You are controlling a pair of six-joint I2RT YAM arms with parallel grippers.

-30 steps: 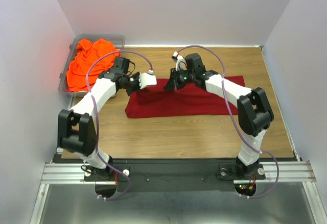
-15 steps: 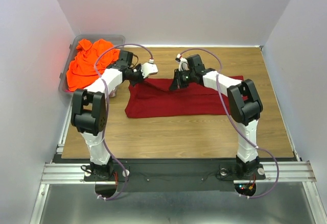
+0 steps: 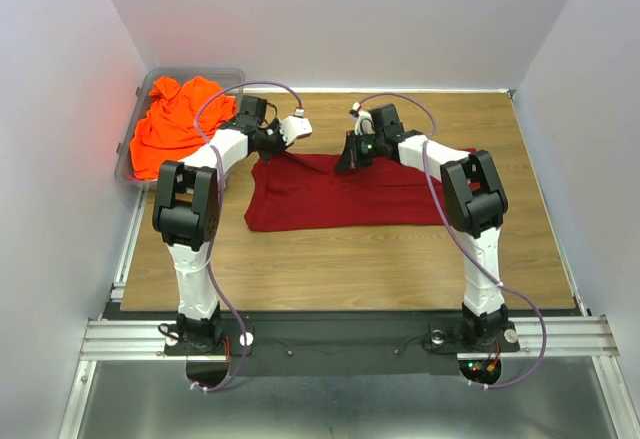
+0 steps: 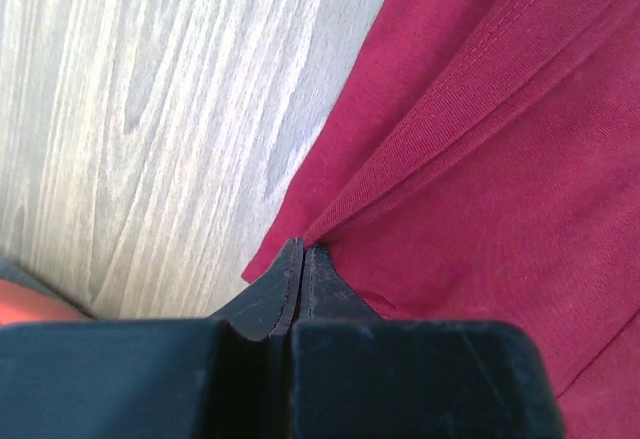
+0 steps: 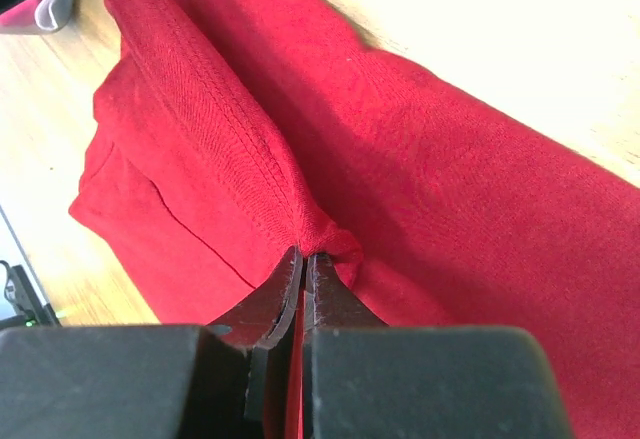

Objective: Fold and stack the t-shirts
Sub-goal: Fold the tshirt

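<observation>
The dark crimson t-shirt (image 3: 340, 194) lies spread on the wooden table. My left gripper (image 3: 270, 149) is at its far left corner. In the left wrist view the jaws (image 4: 303, 251) are shut on a hemmed edge of the crimson t-shirt (image 4: 480, 139). My right gripper (image 3: 346, 163) is at the far edge near the middle. In the right wrist view it (image 5: 303, 255) is shut on a bunched fold of the crimson t-shirt (image 5: 430, 189). The orange t-shirt (image 3: 168, 124) lies crumpled in the bin. I see no magenta fabric clearly.
The clear grey plastic bin (image 3: 236, 77) stands at the far left corner of the table (image 3: 340, 269). White walls close in the left, back and right sides. Bare wood shows in front of the crimson shirt and at its right.
Both grippers have moved toward the back of the table with the shirt's far edge in them. The left arm has folded in closer to the bin.
</observation>
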